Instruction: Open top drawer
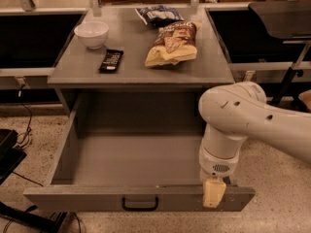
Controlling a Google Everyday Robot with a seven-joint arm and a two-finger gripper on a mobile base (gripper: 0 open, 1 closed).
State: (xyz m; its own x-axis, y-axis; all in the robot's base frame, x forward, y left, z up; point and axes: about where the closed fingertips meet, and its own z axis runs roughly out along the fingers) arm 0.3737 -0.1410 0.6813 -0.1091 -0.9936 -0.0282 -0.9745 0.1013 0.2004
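The top drawer is a wide grey drawer pulled far out from under the grey cabinet top. Its inside is plain grey and holds nothing. A small black bar handle sits at the centre of its front panel. My gripper hangs from the white arm at the right part of the drawer's front edge, right of the handle. Only one cream fingertip shows over the panel's top edge.
On the cabinet top lie a white bowl, a black snack bar, a tan chip bag and a dark blue bag. Black furniture stands at the left and a dark stand at the right.
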